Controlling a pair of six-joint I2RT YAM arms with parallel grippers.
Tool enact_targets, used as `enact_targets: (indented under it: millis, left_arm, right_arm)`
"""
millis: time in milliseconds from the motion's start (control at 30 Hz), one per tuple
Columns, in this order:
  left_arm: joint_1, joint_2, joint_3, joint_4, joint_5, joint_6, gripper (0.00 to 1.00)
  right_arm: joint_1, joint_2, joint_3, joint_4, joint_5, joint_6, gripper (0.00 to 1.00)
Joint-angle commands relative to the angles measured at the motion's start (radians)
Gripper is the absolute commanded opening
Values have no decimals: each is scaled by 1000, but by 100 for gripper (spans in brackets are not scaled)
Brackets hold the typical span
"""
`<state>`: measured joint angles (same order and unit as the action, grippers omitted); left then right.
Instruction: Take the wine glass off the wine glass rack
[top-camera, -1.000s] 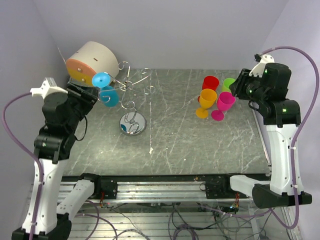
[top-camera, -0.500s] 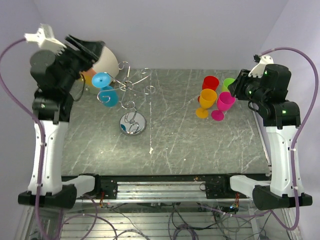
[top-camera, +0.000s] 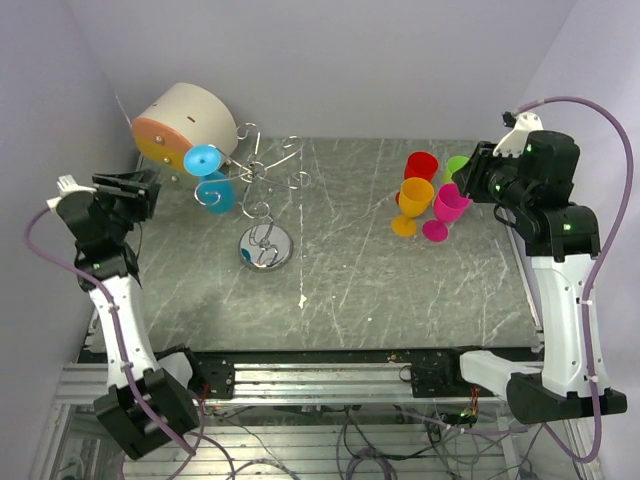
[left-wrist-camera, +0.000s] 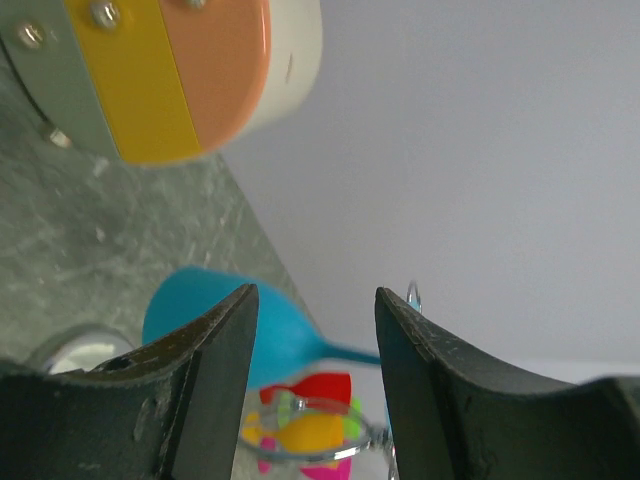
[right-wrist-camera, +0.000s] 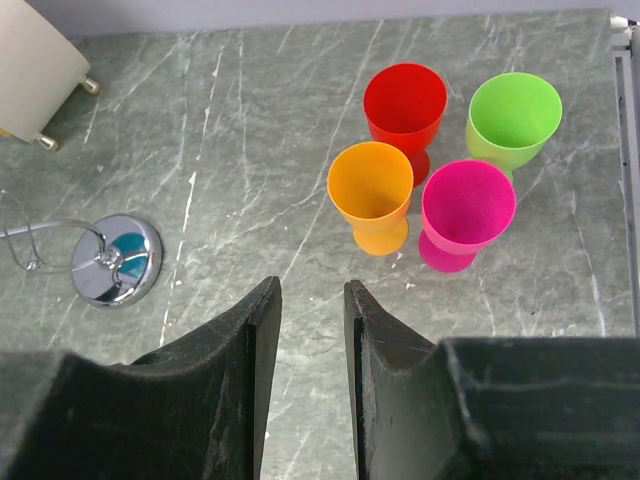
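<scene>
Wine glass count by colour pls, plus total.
blue wine glass: 1, on the wine glass rack
red wine glass: 1
orange wine glass: 1
green wine glass: 1
pink wine glass: 1
total: 5

The counter (top-camera: 400, 290) was a grey-green, stone-look slab veined with pale streaks and fine scratches. A back wall (top-camera: 350, 60), a left wall (top-camera: 40, 110) and a right wall (top-camera: 610, 40), all plain pale lilac, closed it in. The light was soft and even, casting faint shadows. Along the near edge ran a metal rail (top-camera: 320, 378), with tangled cables (top-camera: 350, 445) below it.
</scene>
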<state>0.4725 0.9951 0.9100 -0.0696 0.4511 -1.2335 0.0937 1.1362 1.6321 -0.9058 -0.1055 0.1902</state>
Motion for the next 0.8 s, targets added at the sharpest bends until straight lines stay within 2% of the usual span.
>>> enact_targets:
  millis: [0,100,267,433,567,667,767]
  left_arm:
    - [-7,-97,-160,396,172,-187,61]
    - [-35,-120,-175,418,185,-184,61]
    - [-68,-95,-78,338,226,-125,61]
    - [-73,-30,75,79,301,16,59]
    - [-75,-42,148,-132,242,160,58]
    - [-77,-49,164,-201,207,201,58]
    - [-76,-46,144,-185,222,188,58]
  right_arm:
    - [11,-19,0,11,-2,-17,31]
    - [12,-30,-5,13,-1,-15,31]
    - [11,-34,-20,13,-8,-10,31]
    - [12,-42,-60,42,-36,8,31]
    - [10,-49,-78,57,-46,18,31]
    - [11,-51,-76,50,-46,16,31]
    - [11,-55,-70,47,-43,14,31]
